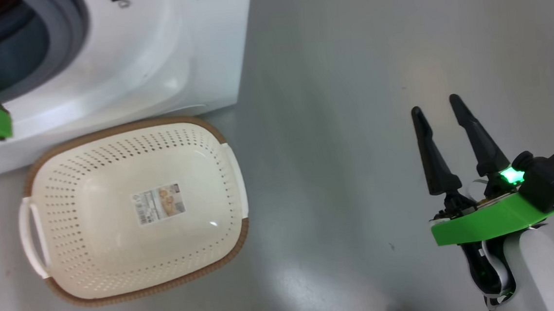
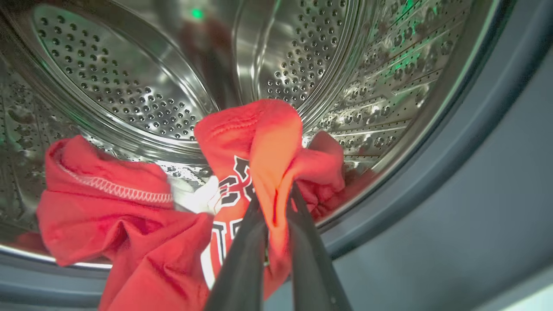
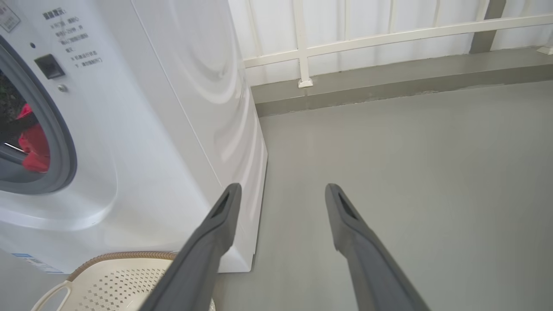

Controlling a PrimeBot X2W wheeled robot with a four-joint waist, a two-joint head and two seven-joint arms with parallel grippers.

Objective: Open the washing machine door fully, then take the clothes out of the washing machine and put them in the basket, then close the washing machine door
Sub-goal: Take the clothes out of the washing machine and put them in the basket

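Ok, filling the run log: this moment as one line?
stage: unloading | left gripper: shut on clothes in drum | right gripper: open, empty | basket: no clothes yet

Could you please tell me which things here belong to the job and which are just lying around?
Job: washer; clothes, held by the left tool; basket.
Lying about: railing; floor. The right tool is open and idle.

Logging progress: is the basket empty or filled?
Empty: the basket shows its bare bottom and sticker; the clothes are in the drum.
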